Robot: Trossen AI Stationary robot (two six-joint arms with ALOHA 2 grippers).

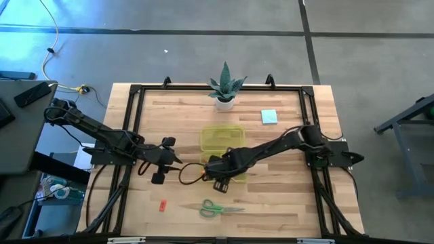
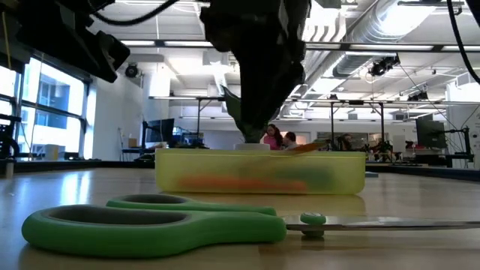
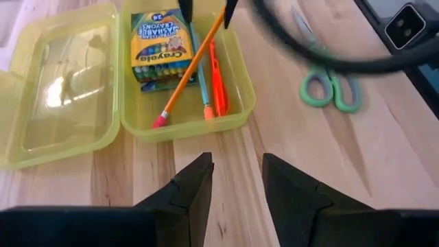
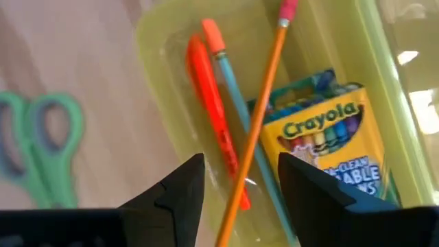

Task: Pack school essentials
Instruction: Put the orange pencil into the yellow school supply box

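A translucent yellow-green case [image 1: 222,139] lies open at the table's middle. Its tray [image 3: 240,82] holds a Crayola box [image 3: 159,42], an orange pencil [image 4: 264,103], a teal pen [image 4: 236,96] and an orange highlighter [image 4: 209,96]. My right gripper [image 4: 240,161] hangs open over the tray's near end, pointing down. The pencil's lower stretch runs through the gap between its fingers, apart from both. The pencil's eraser end [image 3: 159,121] lies in the tray. My left gripper [image 3: 236,161] waits open to the left of the case. Green-handled scissors [image 1: 218,209] lie flat near the front edge.
A tiny red eraser [image 1: 163,205] lies left of the scissors. A light-blue notepad [image 1: 269,116] sits at the far right, and a potted plant [image 1: 225,89] stands at the far edge behind the case's lid [image 3: 58,82]. People show in the room beyond the table.
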